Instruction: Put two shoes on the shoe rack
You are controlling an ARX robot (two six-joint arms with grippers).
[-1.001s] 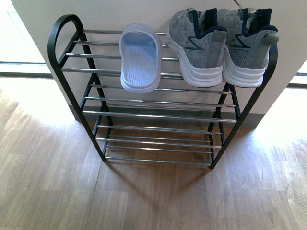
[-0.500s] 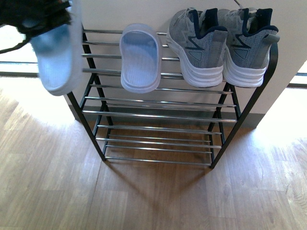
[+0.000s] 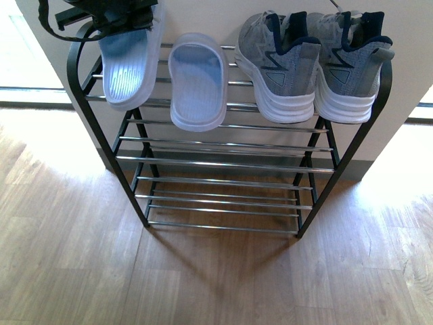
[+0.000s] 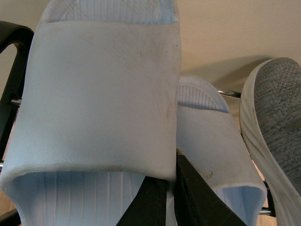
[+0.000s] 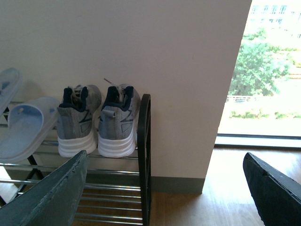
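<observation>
**Second slide held over the top tier, ready to be set down**

The left gripper (image 3: 111,15) is clamped on a pale blue slide sandal (image 3: 126,64), its dark fingers (image 4: 162,200) pinching the strap's edge in the left wrist view. The sandal hangs from the gripper, sloping down toward the near side, over the far-left end of the shoe rack (image 3: 86,88). Whether its sole already touches the chrome bars cannot be told.

The step in hand looks like the placing of this slide. The next move likely calls for lowering it flat onto the top bars, then letting go without nudging its neighbour.

Just to its right the other slide (image 3: 197,84) lies on the top tier, its near end overhanging the front bar. Further right, the two grey sneakers (image 3: 314,64) sit side by side at the rack's right end.

The right gripper (image 5: 164,193) is spread wide and empty, well clear of the shoes.
</observation>
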